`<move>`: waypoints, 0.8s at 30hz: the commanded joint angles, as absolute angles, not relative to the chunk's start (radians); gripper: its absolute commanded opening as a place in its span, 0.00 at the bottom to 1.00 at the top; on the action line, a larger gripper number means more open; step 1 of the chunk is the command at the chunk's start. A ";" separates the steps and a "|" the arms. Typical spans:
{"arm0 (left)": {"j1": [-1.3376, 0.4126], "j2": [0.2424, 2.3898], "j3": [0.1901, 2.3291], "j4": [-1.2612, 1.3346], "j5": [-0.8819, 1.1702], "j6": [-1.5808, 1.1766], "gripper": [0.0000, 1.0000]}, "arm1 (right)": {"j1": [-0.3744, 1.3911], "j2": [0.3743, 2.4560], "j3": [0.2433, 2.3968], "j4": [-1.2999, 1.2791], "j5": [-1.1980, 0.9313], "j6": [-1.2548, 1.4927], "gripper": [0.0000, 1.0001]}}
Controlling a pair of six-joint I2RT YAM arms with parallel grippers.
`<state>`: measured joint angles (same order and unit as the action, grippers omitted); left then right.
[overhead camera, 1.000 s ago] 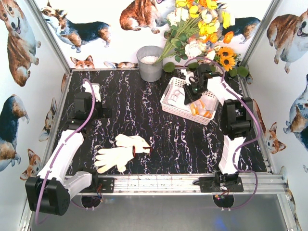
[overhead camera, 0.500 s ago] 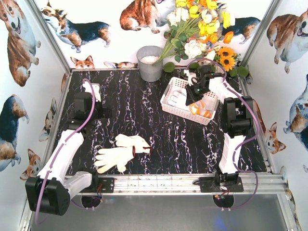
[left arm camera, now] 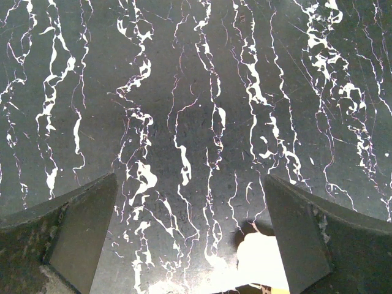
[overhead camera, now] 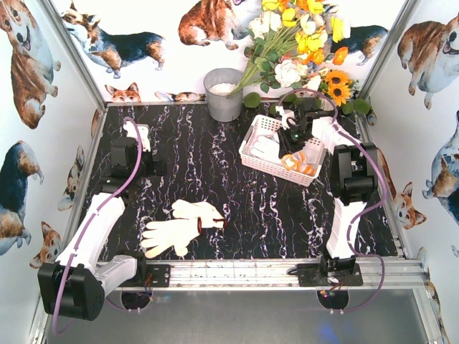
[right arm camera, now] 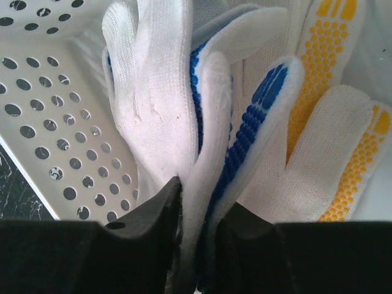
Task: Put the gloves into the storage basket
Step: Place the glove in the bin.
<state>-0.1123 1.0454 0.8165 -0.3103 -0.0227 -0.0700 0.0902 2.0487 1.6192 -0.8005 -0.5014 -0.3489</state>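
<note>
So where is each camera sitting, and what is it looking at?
Top view: high behind the arms, looking down on the table; both whole arms show.
Left wrist: on the left arm, facing down at the table; the open left hand shows.
Right wrist: on the right arm, looking into the basket; the right hand pinches a blue-dotted glove.
Shared: top and right wrist both see the basket.

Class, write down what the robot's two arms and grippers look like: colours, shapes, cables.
The left arm and right arm have white shells between black joint blocks, with a purple cable looping along each. The left gripper and right gripper have dark, wedge-shaped fingers.
</note>
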 commanded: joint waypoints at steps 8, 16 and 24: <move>-0.103 1.045 0.825 -0.296 -0.005 -0.063 1.00 | 0.087 2.005 1.646 -0.804 -0.487 -0.335 0.43; -0.104 1.037 0.824 -0.295 0.001 -0.064 1.00 | 0.040 2.004 1.691 -0.876 -0.552 -0.311 0.59; -0.104 1.036 0.826 -0.293 0.011 -0.067 1.00 | 0.016 2.002 1.708 -0.934 -0.607 -0.288 0.74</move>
<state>-0.1123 1.0454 0.8165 -0.3103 -0.0040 -0.0700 0.0166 2.0487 1.6554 -0.8974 -0.5549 -0.3046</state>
